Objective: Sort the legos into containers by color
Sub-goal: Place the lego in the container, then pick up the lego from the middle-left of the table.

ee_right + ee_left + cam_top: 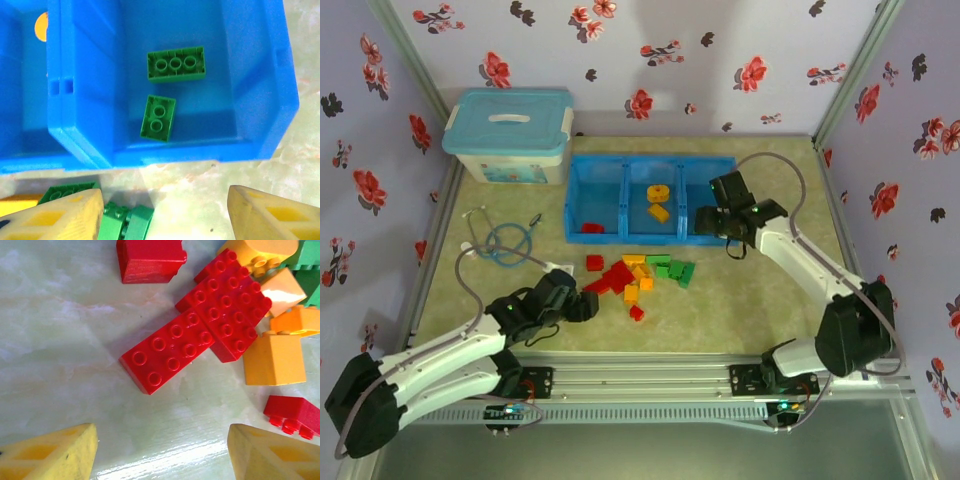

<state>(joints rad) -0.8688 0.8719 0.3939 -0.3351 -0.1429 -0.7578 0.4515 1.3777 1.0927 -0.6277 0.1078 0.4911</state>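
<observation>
While I watch the overhead feed, the left gripper (582,303) sits low over the table (750,300) at the left edge of the loose legos (638,274), a heap of red, orange-yellow and green bricks lying just in front of the blue tray (650,160). On its wrist camera I see its yellow fingers (50,455) spread wide with nothing between them. A long red brick (167,351) lies slantwise just ahead of the gap, touching a bigger red block (227,315), and a small red brick (292,415) lies close to the finger at the right of that view. My right gripper (725,225) hovers at the near wall of the tray's right compartment (250,75), its jaws likewise apart and empty. Two green bricks (176,64) lie on that compartment's floor beyond the fingers, and more green pieces (125,222) rest on the table just beside one finger. I can see orange-yellow pieces (658,200) in the middle compartment (655,175) and a red brick (592,228) in the left compartment (595,185)
</observation>
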